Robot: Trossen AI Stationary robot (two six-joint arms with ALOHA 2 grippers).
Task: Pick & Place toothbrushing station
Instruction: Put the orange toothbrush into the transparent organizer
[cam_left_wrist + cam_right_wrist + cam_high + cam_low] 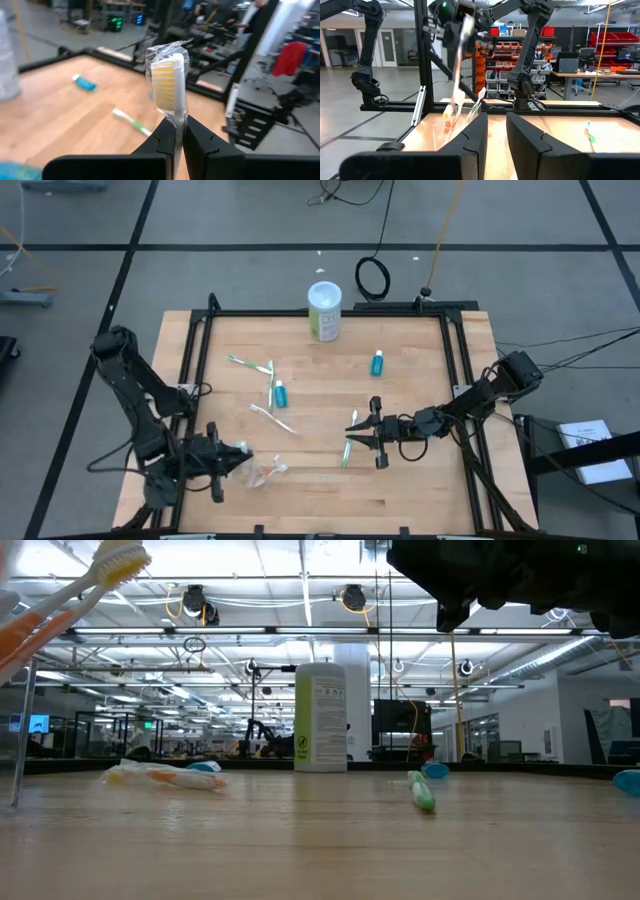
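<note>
At about seven o'clock on the wooden table (pixel 320 400), the left hand (pixel 228 461) is clamped on a wrapped white toothbrush with yellow bristles (pixel 170 85), beside the small clear plastic cup (pixel 265 473) already holding brushes. At five o'clock the right hand (pixel 366 435) hovers, fingers apart, over a green-and-white toothbrush (pixel 346 452). Two teal tubes (pixel 377 363) lie nearer centre.

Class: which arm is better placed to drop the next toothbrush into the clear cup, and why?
Left. Its end effector is shut on a wrapped toothbrush right beside the clear cup; the right end effector hangs open over the table, apart from the cup.
</note>
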